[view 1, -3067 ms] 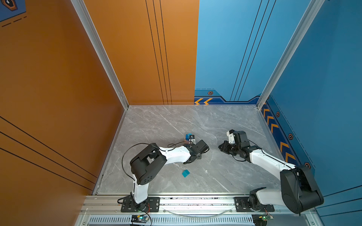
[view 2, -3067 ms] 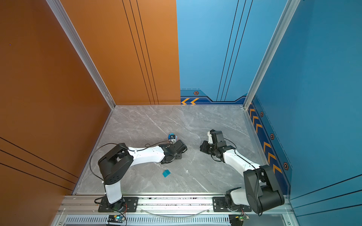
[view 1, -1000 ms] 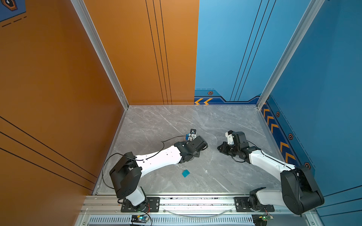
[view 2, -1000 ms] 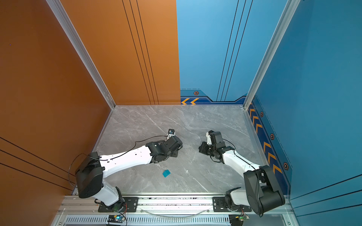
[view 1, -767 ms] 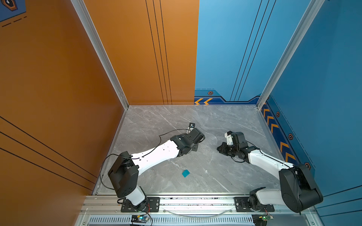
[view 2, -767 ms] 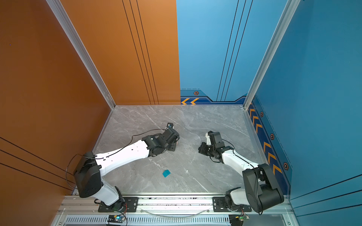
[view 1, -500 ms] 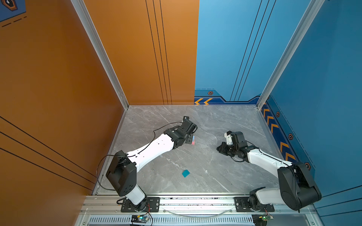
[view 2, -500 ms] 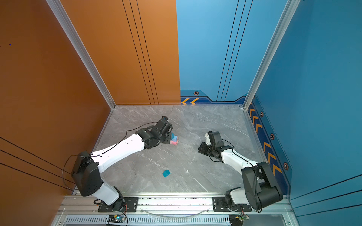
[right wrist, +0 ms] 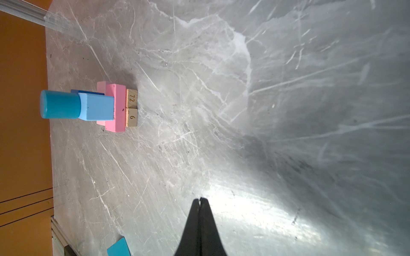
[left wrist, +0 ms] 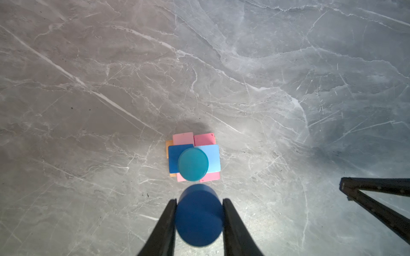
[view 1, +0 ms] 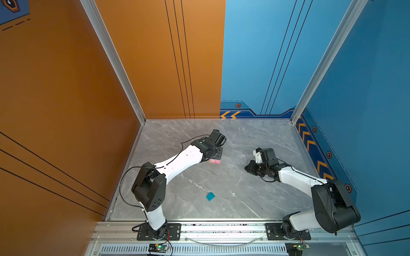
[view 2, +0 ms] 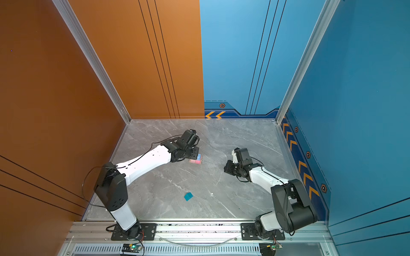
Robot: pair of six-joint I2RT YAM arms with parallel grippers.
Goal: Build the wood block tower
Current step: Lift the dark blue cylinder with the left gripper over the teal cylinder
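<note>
The wood block tower (left wrist: 213, 158) stands on the grey floor: tan bars (right wrist: 132, 107) at the bottom, pink bars (right wrist: 115, 108) across them, then a dark-blue cube (left wrist: 174, 159) beside a light-blue cube (right wrist: 96, 106), with a teal cylinder (left wrist: 193, 164) upright on top. My left gripper (left wrist: 199, 200) is shut on a dark-blue cylinder (left wrist: 199, 221) and hovers above the tower, slightly off to one side. In both top views it covers most of the tower (view 1: 214, 161). A teal cube (view 1: 210, 196) lies alone near the front. My right gripper (right wrist: 200, 199) is shut and empty, low over the floor right of the tower.
An orange wall (view 1: 66, 99) closes the left side and a blue wall (view 1: 366, 99) the right. The metal rail (view 1: 221, 228) with both arm bases runs along the front edge. Bare marble floor (view 1: 233, 141) lies between the two grippers.
My left arm has stretched away from the front middle toward the back, carrying the dark-blue cylinder, and now hangs over the tower. The right arm has barely moved.
</note>
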